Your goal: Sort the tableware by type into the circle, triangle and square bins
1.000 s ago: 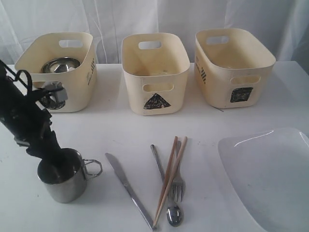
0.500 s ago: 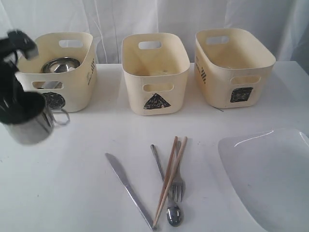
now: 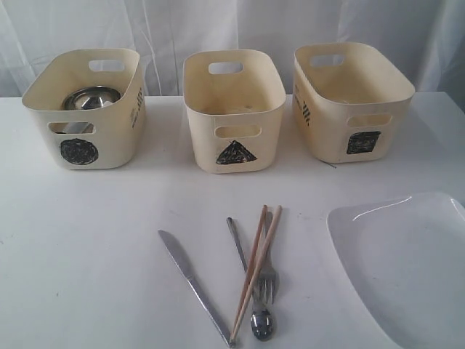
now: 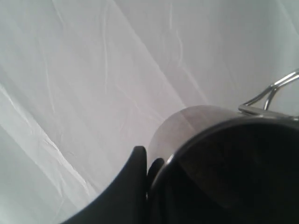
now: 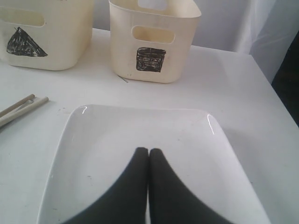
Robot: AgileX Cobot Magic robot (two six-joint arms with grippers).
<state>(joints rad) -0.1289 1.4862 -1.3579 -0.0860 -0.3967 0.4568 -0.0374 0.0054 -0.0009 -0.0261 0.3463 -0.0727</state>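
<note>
Left gripper (image 4: 150,162) is pinching the mug (image 4: 201,123) by the rim. Outer finger (image 4: 135,186) sits flat on the wall. The inner one is lost in the dark inside, so I'm inferring the pinch, not seeing both sides. The mug is up in the air with curtain behind it, and out of the exterior view, so I can't place it against the circle bin (image 3: 120,123).

Risks:
- A rim pinch on slick steel could let the mug swing or slip.
- A blind release could clip the bin wall, or land on the bowl (image 3: 91,98) in there and bounce out.

Right gripper (image 5: 148,152) is pressed together, empty, over the plate (image 5: 117,135). The plate is cut off at the exterior frame edge.

Knife (image 3: 192,283), fork (image 3: 267,280), spoon (image 3: 262,323) and chopsticks (image 3: 258,262) are on the counter (image 3: 87,240). The chopsticks lie across the fork, so that pick is awkward.

I can't see the floors of the triangle bin (image 3: 197,123) or square bin (image 3: 327,127).
</note>
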